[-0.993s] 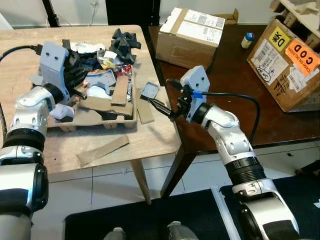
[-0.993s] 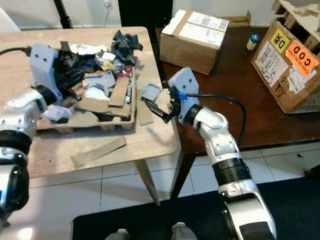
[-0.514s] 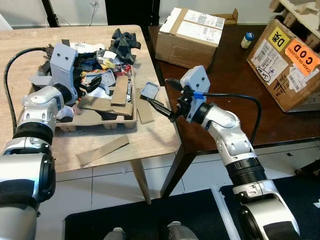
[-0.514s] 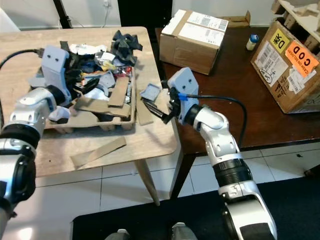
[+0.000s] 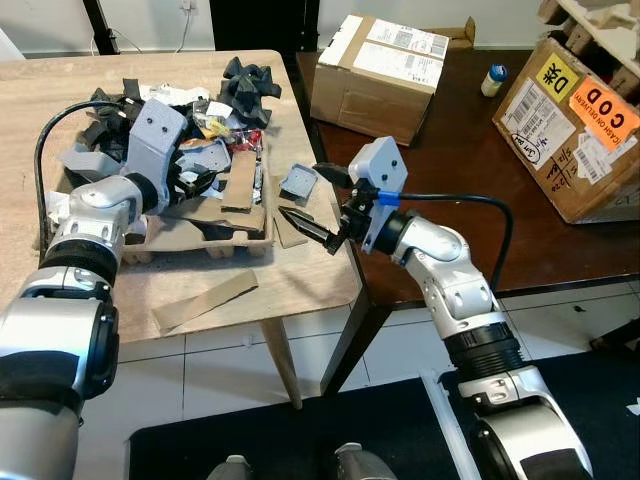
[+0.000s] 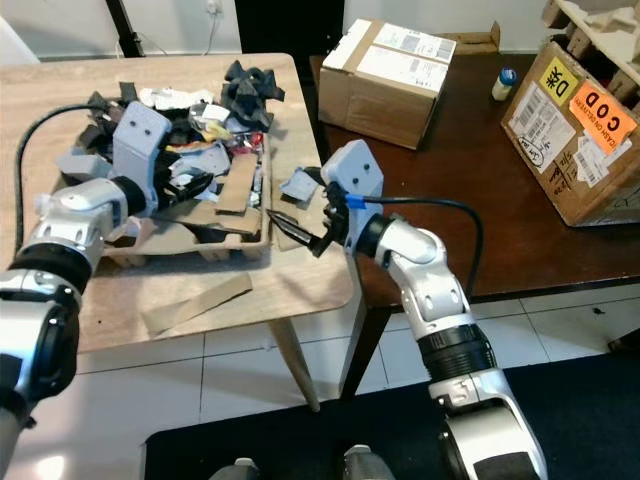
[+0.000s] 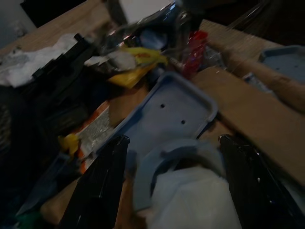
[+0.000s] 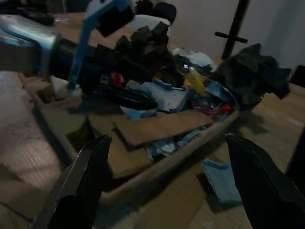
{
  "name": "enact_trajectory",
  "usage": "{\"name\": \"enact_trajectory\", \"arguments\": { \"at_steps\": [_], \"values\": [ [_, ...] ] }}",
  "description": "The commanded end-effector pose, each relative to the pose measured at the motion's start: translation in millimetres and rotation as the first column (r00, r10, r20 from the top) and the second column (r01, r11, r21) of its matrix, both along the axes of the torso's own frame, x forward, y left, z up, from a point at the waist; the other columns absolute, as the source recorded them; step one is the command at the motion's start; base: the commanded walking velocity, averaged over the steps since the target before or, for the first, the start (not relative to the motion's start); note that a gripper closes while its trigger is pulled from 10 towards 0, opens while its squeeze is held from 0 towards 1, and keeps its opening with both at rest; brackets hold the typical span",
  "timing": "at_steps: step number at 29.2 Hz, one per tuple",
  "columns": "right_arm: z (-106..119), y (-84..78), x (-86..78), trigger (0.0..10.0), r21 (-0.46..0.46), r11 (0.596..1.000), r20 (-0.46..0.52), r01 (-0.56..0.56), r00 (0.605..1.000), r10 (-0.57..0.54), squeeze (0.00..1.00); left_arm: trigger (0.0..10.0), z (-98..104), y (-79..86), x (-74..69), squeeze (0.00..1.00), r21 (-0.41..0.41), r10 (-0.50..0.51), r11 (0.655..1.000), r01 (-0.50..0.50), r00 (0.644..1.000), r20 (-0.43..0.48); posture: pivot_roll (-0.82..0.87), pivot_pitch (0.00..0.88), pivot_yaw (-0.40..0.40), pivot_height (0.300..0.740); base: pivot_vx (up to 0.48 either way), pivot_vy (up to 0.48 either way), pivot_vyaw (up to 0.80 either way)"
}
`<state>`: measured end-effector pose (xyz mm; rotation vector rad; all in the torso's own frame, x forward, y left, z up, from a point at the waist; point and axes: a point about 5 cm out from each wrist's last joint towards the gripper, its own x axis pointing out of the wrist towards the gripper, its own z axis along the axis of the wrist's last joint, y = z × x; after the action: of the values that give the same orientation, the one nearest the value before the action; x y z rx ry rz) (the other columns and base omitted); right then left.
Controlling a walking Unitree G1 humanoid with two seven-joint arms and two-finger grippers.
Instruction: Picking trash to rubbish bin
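Cardboard tray (image 5: 215, 238): on wooden table (image 5: 300, 280), heaped with trash (image 5: 215, 135)
Left gripper (image 5: 200, 180): fingers spread, in tray's heap
Right gripper (image 5: 315, 200): fingers spread, above table edge beside tray

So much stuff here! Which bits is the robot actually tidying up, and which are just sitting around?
Part of the job:
- cardboard tray heaped with scraps
- loose cardboard strip
- small grey tray piece
- left pincer, open in the heap
- right pincer, open at the table's edge

Just lying about:
- sealed box
- COD box
- small bottle
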<state>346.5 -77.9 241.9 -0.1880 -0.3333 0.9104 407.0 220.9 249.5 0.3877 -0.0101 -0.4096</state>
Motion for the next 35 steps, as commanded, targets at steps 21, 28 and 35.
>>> {"name": "enact_trajectory", "arguments": {
  "at_steps": [21, 28, 35],
  "values": [
    [7, 2.2, 3.0, 10.0, 0.082, 0.993, 0.004, 0.082, 0.997, -0.083, 0.0, 0.0, 4, -0.3, 0.0, 0.0, -0.033, -0.027, 0.999, 0.027, 1.0, 0.007, 0.02, 0.214, -0.043, 0.74, 0.0, 0.0, 0.0],
    [9, -1.9, 4.7, 10.0, 0.096, 0.99, 0.004, 0.102, 0.995, -0.103, 0.0, 0.0, 43, 7.7, -2.2, 0.0, -0.225, -0.074, 0.969, 0.1, 0.99, 0.122, 0.02, 0.219, -0.041, 0.74, 0.0, 0.0, 0.0],
    [10, -6.4, 7.5, 10.0, 0.104, 0.987, 0.002, 0.121, 0.993, -0.122, 0.0, 0.0, 64, 19.6, -9.0, 0.0, -0.333, -0.128, 0.924, 0.189, 0.972, 0.197, 0.03, 0.224, -0.044, 0.74, 0.0, 0.0, 0.0]
  ]
}}
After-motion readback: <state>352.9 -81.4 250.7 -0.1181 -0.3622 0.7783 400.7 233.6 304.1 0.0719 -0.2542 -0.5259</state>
